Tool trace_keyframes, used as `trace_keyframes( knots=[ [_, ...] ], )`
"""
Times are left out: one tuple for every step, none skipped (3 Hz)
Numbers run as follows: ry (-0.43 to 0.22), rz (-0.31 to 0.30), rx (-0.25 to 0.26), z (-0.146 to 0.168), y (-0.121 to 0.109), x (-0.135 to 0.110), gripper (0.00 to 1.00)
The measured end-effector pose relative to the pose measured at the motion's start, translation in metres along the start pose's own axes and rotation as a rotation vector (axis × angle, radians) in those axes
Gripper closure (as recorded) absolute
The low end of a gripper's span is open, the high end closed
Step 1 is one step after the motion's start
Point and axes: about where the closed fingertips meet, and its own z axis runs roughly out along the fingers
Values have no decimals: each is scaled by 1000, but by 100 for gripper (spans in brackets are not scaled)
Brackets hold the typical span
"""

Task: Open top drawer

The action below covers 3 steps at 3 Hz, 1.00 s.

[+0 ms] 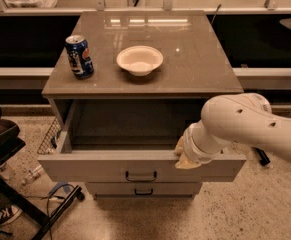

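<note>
— Where was the top drawer [100, 166]?
— Pulled well out of the cabinet [135, 79], its grey inside showing. The hand [187, 156] sat at the top edge of the drawer's front, right of the dark handle [141, 176]. Whether it was gripping or loose, I couldn't tell.
— How to finish well?
— I'd have pulled straight outward and level, so the drawer wouldn't skew, and stopped short of the end.

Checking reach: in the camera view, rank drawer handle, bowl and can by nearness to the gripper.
The gripper sits at the top drawer front's upper edge, right side.
1. drawer handle: just lower left.
2. bowl: cabinet top, centre.
3. can: far left.
</note>
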Motion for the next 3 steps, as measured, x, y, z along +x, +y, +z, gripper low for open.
trace_keyframes(
  knots=[
    [3,-50,-38,-9,16,2,100],
    [4,-66,-49,-11,20,3,82],
    [5,-67,-48,-11,20,2,59]
  ],
)
